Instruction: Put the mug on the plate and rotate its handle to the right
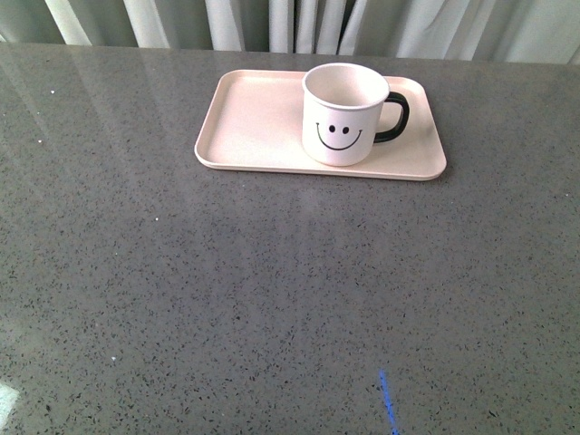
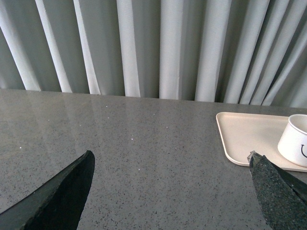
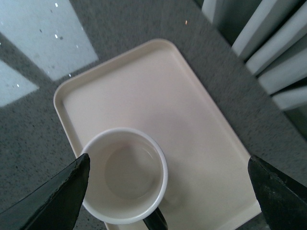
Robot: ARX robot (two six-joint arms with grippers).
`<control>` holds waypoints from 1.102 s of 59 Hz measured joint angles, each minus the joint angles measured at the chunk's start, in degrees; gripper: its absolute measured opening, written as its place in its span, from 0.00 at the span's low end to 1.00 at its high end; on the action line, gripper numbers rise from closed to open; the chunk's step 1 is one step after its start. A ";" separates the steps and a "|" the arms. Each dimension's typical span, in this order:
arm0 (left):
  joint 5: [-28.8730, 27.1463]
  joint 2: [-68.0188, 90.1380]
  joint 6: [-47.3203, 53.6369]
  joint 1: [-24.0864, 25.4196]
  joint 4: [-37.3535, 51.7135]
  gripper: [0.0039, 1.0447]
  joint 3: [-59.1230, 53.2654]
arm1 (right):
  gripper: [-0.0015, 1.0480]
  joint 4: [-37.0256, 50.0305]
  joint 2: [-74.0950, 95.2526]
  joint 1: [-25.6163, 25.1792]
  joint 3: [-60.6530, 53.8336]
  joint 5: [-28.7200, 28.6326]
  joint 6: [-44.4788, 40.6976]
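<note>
While standing upright on the right half of the plate (image 1: 254, 127), shows the mug (image 1: 343, 113) with its smiley face toward the camera and the handle (image 1: 395, 118) pointing right. Sits on a grey speckled bench (image 1: 272, 290) before pale curtains (image 2: 158, 48). Hover spread wide and empty, left fingers (image 2: 62, 191) beside the plate, right fingers (image 3: 53, 196) above the mug.

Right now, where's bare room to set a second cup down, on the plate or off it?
On the plate, the stretch on the robot's left of the mug is bare. The mug and its handle crowd the right part. Off it, the grey table between plate and robot is bare.
</note>
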 joint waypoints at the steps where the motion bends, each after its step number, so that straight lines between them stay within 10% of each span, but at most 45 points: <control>1: 0.00 0.00 0.00 0.00 0.02 0.91 0.00 | 0.84 9.46 -3.78 0.55 -6.62 7.32 4.57; 7: 0.00 0.00 0.00 0.00 0.02 0.91 0.00 | 0.68 41.68 -15.02 1.38 -29.64 26.25 20.57; 10: 0.00 0.00 0.00 0.00 0.02 0.91 0.00 | 0.61 54.53 -18.32 1.36 -38.18 29.40 25.62; 11: 0.00 0.00 0.00 0.00 0.02 0.91 0.00 | 0.48 73.99 -23.43 0.85 -52.54 30.12 31.08; 14: 0.00 0.00 0.00 0.00 0.00 0.91 0.00 | 0.36 82.25 -27.39 0.42 -62.55 30.10 33.75; 27: 0.00 0.00 0.00 0.00 0.02 0.91 0.00 | 0.02 90.44 -37.35 -0.48 -82.79 29.29 35.87; 65: 0.00 0.00 0.00 0.00 0.00 0.91 0.00 | 0.02 89.70 -65.66 -3.02 -111.16 26.80 36.24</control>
